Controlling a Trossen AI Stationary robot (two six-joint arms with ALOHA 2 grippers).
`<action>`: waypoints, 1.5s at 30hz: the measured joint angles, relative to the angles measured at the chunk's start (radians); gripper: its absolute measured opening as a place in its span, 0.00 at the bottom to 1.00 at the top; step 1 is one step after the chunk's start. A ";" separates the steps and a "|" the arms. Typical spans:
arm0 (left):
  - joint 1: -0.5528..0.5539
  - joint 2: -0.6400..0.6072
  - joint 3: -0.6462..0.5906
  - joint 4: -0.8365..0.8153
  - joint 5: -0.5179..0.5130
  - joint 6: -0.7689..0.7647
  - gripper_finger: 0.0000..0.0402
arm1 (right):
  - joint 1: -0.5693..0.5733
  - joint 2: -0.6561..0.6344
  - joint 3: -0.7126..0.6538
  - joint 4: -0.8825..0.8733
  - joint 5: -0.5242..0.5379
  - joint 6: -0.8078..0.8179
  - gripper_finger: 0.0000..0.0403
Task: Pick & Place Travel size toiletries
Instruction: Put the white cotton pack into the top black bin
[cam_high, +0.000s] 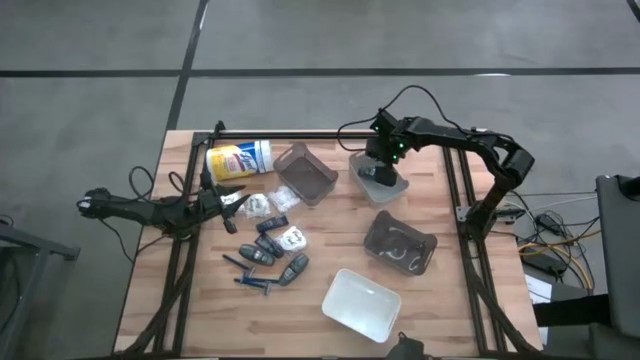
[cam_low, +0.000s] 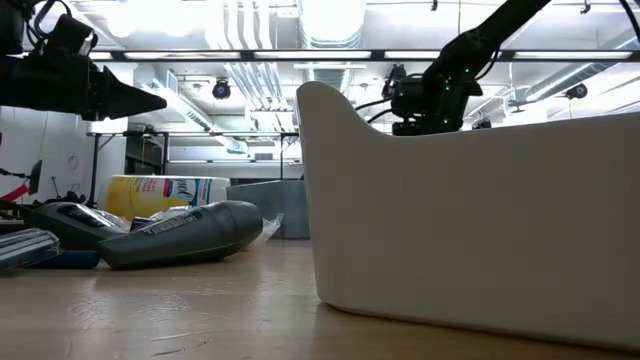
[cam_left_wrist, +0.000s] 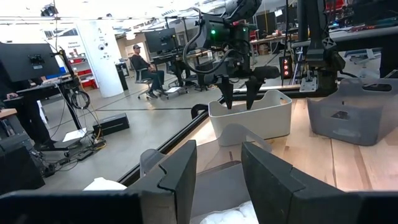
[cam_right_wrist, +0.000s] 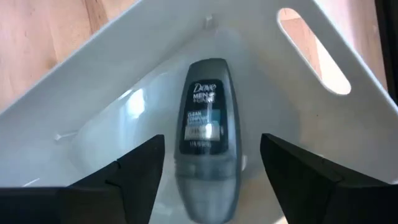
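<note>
Several travel size toiletries (cam_high: 270, 250), small white packets, dark grey-blue oblong pieces and thin blue sticks, lie loose on the wood at the table's left middle. One dark grey roll-on (cam_right_wrist: 204, 124) lies on the floor of a small white bin (cam_high: 380, 185) at the far right. My right gripper (cam_right_wrist: 208, 180) hangs open over that bin, pointing steeply down, one finger on each side of the roll-on and apart from it. My left gripper (cam_high: 235, 198) stands open and level at the table's left side, with nothing between its fingers.
A white canister with a yellow label (cam_high: 240, 160) lies at the far left. Smoky bins stand at the far middle (cam_high: 305, 172) and right middle (cam_high: 400, 243). A larger white bin (cam_high: 362, 303) sits near the front edge. A seated person (cam_left_wrist: 140, 62) shows in the room.
</note>
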 joint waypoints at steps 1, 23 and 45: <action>0.000 0.000 0.000 0.000 0.000 0.000 0.33 | 0.000 -0.001 0.000 0.001 0.000 0.000 0.68; 0.000 0.000 0.000 0.000 0.000 -0.004 0.33 | 0.001 -0.007 0.044 -0.004 0.000 0.095 0.83; 0.000 0.000 0.000 0.000 0.000 -0.004 0.33 | 0.221 -0.010 0.205 0.005 -0.003 -0.009 0.66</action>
